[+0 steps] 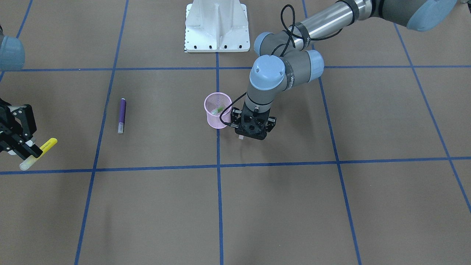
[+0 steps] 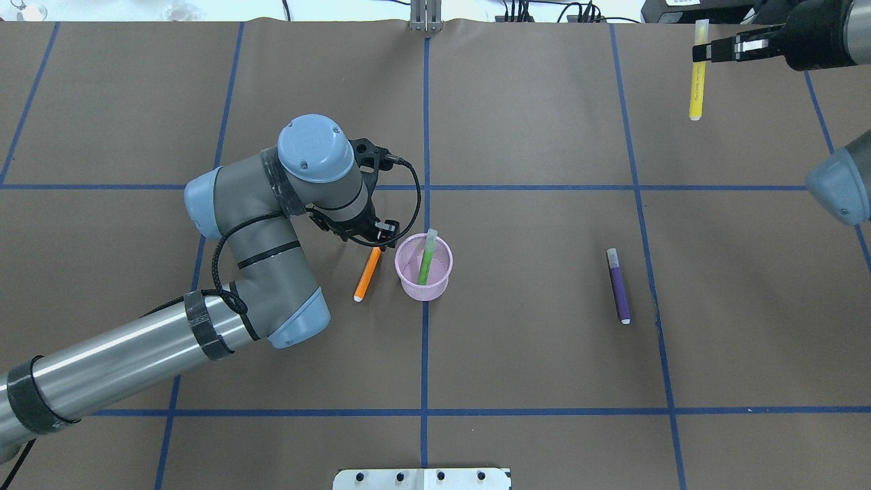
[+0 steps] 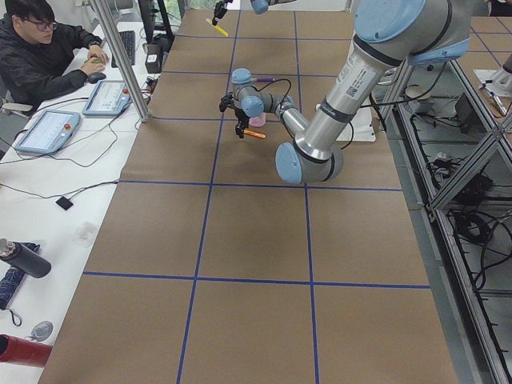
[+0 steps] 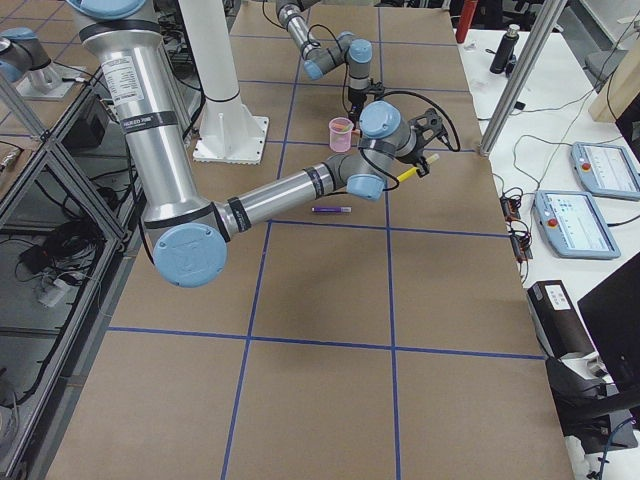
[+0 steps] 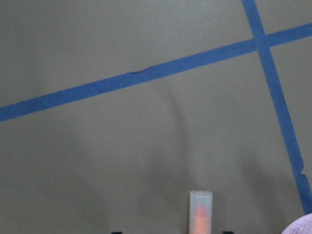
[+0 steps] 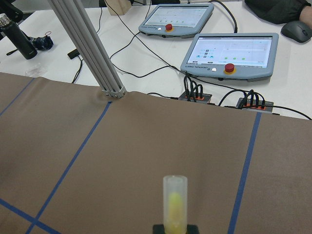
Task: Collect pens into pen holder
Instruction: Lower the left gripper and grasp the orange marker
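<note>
Table (image 2: 544, 354): holder (image 2: 424, 286) contains green pen (image 2: 426, 262).

Robotics lab, taped grid table (image 2: 544, 354), teach pendants (image 6: 229, 51), aluminium framing (image 6: 87, 46), seated operator (image 3: 40, 56)

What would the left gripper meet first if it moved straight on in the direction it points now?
Probably the table. The left gripper points down and is open above the orange pen, so its fingertips would touch the paper first, on either side of the pen. The holder stands beside that line, not in it.
</note>
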Tool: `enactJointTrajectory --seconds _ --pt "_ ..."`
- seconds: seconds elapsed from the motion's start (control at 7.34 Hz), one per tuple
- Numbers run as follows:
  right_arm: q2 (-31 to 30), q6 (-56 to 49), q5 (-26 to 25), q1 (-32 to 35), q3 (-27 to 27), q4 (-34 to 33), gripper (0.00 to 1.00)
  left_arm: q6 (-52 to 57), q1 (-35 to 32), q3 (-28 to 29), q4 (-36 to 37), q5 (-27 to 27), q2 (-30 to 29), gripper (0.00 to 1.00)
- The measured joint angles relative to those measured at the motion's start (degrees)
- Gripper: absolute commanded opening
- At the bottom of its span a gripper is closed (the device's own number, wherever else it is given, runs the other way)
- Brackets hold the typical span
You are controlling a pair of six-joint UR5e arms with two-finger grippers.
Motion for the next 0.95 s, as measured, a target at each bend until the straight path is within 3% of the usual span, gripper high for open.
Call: enactJointTrajectory --seconds 0.95 --pt "0.0 0.0 -0.1 0.0 -0.1 -0.1 0.0 -0.1 1.2 0.4 -0.2 0.1 -0.2 0.59"
